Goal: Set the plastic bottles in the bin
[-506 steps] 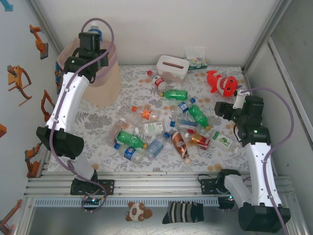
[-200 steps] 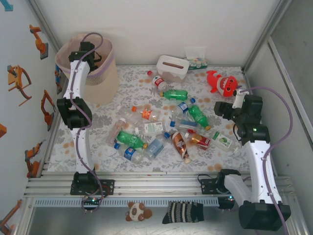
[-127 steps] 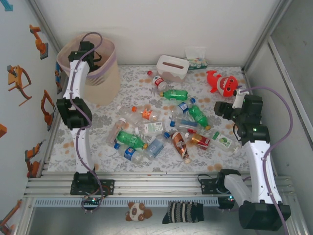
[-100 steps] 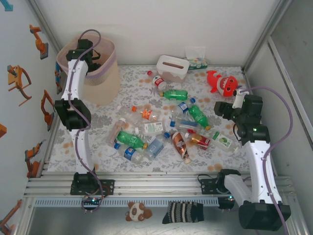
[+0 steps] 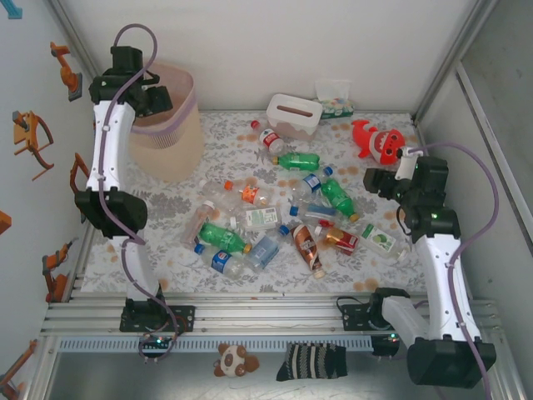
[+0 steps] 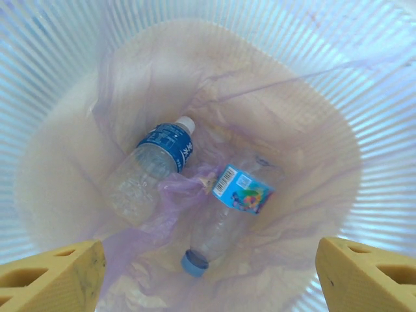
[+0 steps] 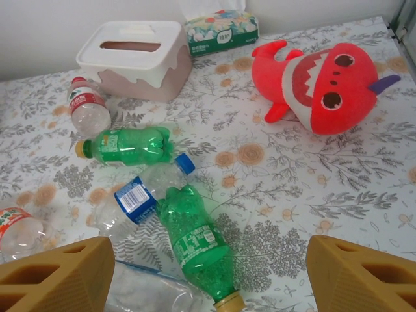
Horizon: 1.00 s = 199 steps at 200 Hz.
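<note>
1. My left claw [image 6: 208, 276] hangs over the mouth of the bin [image 5: 171, 150] and looks straight down into it; its yellow fingertips [image 6: 52, 273] stand wide apart, with nothing between them.
2. The bin stands at the far left corner of the table [image 5: 225, 158]; a thin pink bag [image 6: 162, 71] lines its ribbed inner wall.
3. Two bottles lie on the bin's floor, close together with their caps pointing opposite ways; one is the white-capped bottle [image 6: 153, 166], clear with a dark blue label; the other is the blue-capped bottle [image 6: 224, 218], clear with a bright printed label.
4. My right claw [image 7: 208, 276] is held above the right side of the table; its fingers are spread apart and hold nothing.
5. The loose bottles [image 5: 266, 225] lie on their sides across the middle of the table, well apart from the bin; several touch or overlap.
6. Seen from my right wrist, the nearest is a green bottle [image 7: 195, 244] with a yellow cap; a blue-label bottle [image 7: 140, 198] lies against it; a second green bottle [image 7: 130, 144] lies beyond; a red-label bottle [image 7: 88, 107] rests just beside the tissue box [image 7: 136, 55].
7. A red shark toy [image 7: 318, 81] lies at the far right; a tissue pack [image 7: 221, 26] sits against the back wall.
</note>
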Each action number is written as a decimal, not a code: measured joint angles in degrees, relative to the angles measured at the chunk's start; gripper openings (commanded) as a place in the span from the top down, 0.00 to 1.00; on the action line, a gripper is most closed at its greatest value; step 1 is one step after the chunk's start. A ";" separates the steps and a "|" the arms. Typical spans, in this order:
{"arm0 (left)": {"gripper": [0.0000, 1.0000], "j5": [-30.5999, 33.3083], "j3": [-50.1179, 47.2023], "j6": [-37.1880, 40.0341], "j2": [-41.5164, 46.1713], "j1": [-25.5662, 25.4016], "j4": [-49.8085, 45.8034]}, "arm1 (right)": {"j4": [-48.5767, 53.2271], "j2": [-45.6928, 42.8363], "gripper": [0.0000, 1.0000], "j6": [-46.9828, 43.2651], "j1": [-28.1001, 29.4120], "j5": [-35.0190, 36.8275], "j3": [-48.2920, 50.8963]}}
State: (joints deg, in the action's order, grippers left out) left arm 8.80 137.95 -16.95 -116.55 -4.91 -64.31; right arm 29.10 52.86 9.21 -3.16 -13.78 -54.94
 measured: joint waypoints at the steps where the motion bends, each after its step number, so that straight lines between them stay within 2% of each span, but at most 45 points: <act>1: 0.17 -0.02 -0.09 0.00 0.11 0.00 0.04 | -0.02 0.04 0.24 0.00 0.00 -0.04 -0.02; 53: 0.19 -1.68 -4.76 0.44 6.93 -0.59 1.05 | -1.51 2.62 0.26 0.37 1.73 -2.14 -2.19; 81: 0.19 -3.21 -10.34 1.53 12.33 -1.60 3.04 | -2.38 5.79 0.27 0.35 4.17 -2.64 -4.09; 152: 0.19 -9.44 -39.78 2.49 35.85 -3.96 15.28 | -3.45 19.54 0.27 -1.97 15.58 -1.79 -12.46; 199: 0.17 -14.01 -52.39 1.84 46.88 -4.02 20.83 | -4.52 31.45 0.26 -2.45 20.44 -0.70 -19.52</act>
State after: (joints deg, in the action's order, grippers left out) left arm -5.21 85.56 -15.11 -69.67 -8.93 -43.48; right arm 24.58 84.31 6.76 17.28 -14.48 -74.46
